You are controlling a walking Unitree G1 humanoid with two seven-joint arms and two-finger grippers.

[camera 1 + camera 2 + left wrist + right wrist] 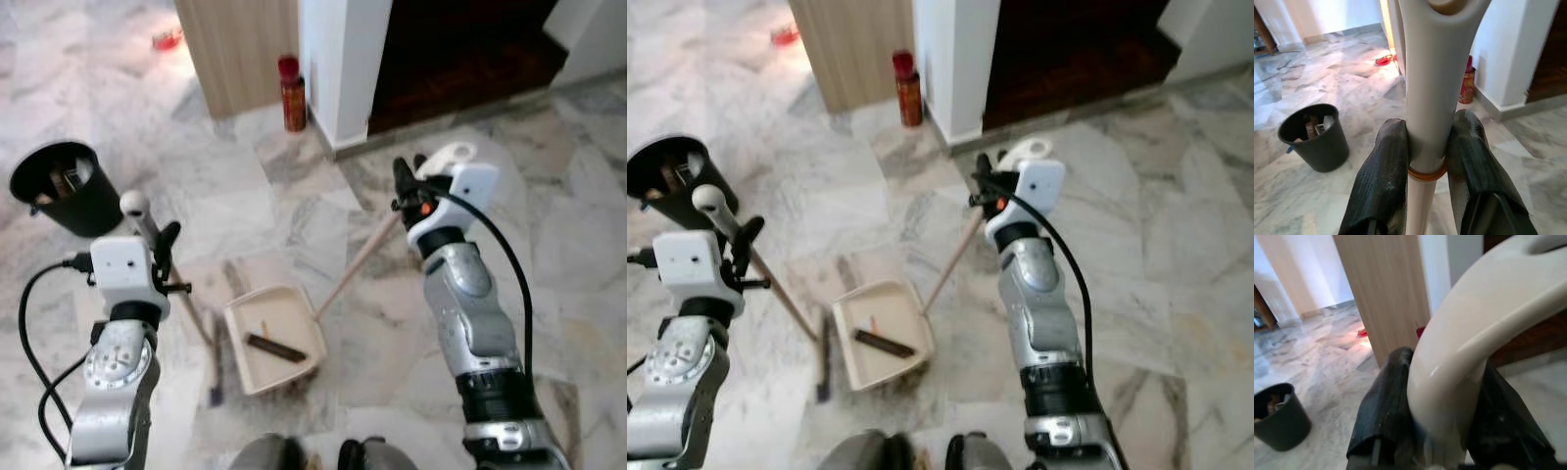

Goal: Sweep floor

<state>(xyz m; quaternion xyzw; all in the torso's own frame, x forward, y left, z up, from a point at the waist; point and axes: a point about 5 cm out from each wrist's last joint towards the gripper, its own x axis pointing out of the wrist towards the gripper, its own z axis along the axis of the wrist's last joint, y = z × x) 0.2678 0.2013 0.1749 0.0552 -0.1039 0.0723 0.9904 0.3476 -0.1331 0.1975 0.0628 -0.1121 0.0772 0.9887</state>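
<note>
My left gripper (163, 257) is shut on the broom handle (1432, 78), just below its white plastic end. The wooden stick slants down to the dark broom head (214, 374), which rests on the marble floor left of the dustpan. My right gripper (409, 184) is shut on the white looped grip (1484, 318) of the dustpan's long wooden pole (356, 258). The cream dustpan (294, 305) lies flat on the floor between my arms. A dark brown stick-like piece (275, 348) and a small scrap lie in it.
A black bin (63, 186) with rubbish stands at the far left. A red spray can (292, 94) stands by a wooden panel (240, 49) and a white pillar (343, 59). A dark doorway (460, 49) lies beyond. Open marble floor spreads to the right.
</note>
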